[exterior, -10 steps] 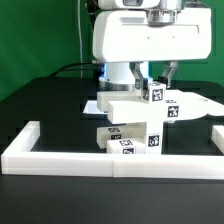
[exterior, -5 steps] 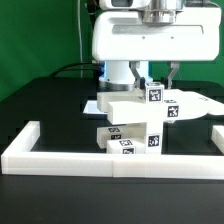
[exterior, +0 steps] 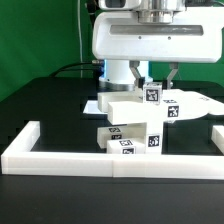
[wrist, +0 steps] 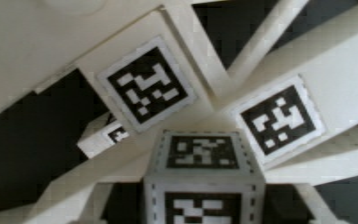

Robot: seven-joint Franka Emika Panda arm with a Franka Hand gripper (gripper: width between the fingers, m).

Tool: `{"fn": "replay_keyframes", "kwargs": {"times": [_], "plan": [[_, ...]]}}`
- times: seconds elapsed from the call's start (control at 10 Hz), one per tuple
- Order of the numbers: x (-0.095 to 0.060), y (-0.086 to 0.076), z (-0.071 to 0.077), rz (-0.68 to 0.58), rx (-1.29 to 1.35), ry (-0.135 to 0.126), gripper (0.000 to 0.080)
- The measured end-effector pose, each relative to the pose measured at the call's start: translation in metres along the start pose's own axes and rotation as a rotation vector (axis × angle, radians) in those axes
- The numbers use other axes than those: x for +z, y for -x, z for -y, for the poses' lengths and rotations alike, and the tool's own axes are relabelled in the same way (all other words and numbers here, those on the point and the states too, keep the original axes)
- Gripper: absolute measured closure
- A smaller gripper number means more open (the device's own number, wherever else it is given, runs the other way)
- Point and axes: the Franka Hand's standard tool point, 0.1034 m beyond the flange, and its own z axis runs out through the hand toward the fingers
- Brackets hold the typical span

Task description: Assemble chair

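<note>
Where the arm hangs: over the middle of the black table (exterior: pixel 45 105), in front of the white robot base (exterior: pixel 150 40), with the gripper (exterior: pixel 154 81) pointing down at the chair (exterior: pixel 135 120) pieces.
Gripper: closed to a narrow gap on a small cube-shaped nut — a dark finger (exterior: pixel 169 73) shows beside it in the exterior view.
Nut: a tag facing the exterior camera, at the top of the chair; whether it touches the seat cannot be told.
Chair back: flat white slab lying level on the upright seat, with a tag on its edge toward the exterior view's right.
Lower pieces (exterior: pixel 128 138): tagged white legs sticking out sideways from the upright seat, just behind the border rail.
Border rail (exterior: pixel 60 155): long, low and white, running across the front of the table and turning back at both ends.
Chair, overall: mostly put together, lying on its side mid-table inside the rail.
Wrist view: the nut (wrist: pixel 201 185) fills the lower centre with tags on two faces; beyond it lie tagged white slats (wrist: pixel 149 82) over the dark table — too blurred to tell which pieces they are.
Backdrop: green curtain (exterior: pixel 35 30) behind the base.
</note>
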Motion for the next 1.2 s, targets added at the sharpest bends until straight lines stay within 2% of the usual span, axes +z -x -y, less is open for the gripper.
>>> {"fn": "replay_keyframes", "kwargs": {"times": [0.7,1.2], "plan": [[0.0000,0.0004,0.0012,0.001,0.443,-0.001,0.0511],[0.0002,0.0015,0.0046,0.007,0.730,-0.012,0.0511]]}}
